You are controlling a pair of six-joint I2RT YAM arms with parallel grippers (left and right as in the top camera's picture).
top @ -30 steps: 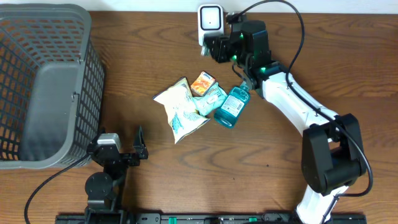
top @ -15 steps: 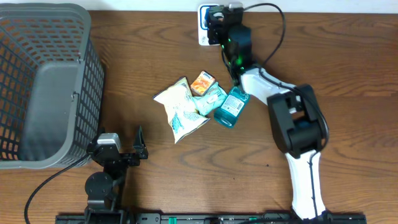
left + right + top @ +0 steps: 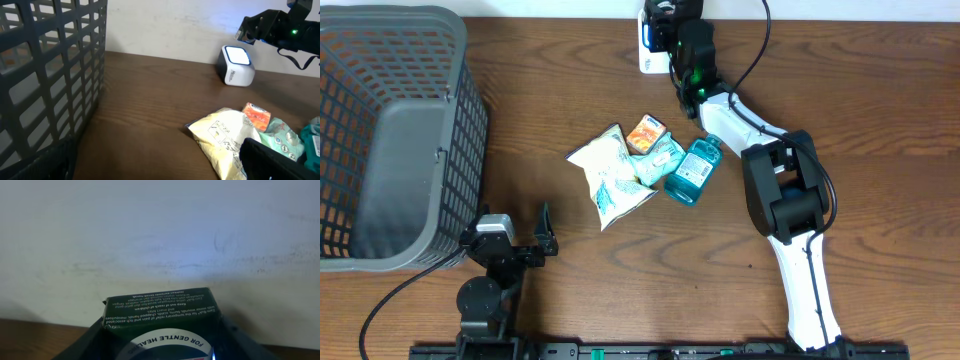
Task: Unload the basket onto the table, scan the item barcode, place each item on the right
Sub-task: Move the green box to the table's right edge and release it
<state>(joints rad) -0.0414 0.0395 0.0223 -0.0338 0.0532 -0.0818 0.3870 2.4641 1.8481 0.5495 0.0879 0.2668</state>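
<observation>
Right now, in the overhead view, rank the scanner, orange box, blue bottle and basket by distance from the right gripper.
From the right gripper, shut on the green box:
1. The scanner, just under it, at the back.
2. The orange box, top of the middle pile.
3. The blue bottle, the pile's right side.
4. The basket, far left.

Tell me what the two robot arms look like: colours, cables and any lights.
The right arm has white, rounded links between chunky black joints, green indicator lights near its wrist and a thin black cable looping alongside. The left arm is all black, with a grey camera block on top and a dark lead trailing off.
</observation>
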